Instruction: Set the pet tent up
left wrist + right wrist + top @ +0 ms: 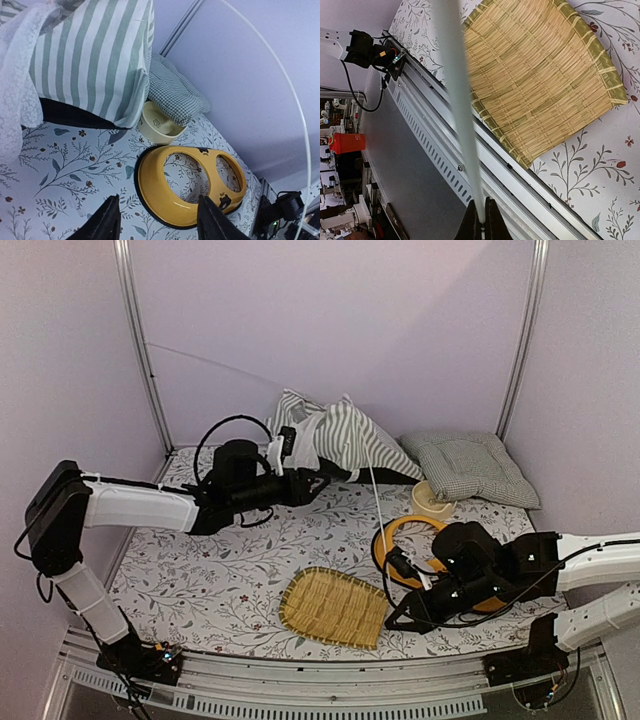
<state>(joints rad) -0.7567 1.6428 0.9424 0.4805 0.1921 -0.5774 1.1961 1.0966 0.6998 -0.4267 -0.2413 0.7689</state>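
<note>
The striped grey-green and white pet tent [340, 435] lies collapsed at the back of the table. It fills the upper left of the left wrist view [95, 55], with its white lace curtain [20, 75] at the far left. A thin white pole [376, 495] runs from the tent toward the front. It bends in a wide arc in the left wrist view [295, 100]. My right gripper [393, 617] is shut on the pole's end [457, 100], near the front edge. My left gripper [318, 483] is open and empty [160, 225], just in front of the tent.
A yellow two-hole bowl stand [412, 523] [190, 185] lies right of centre. A cream bowl [432, 498] [160, 125] and a checked cushion [468, 465] [177, 92] are behind it. A bamboo tray [335, 605] [540, 75] sits at the front edge beside my right gripper.
</note>
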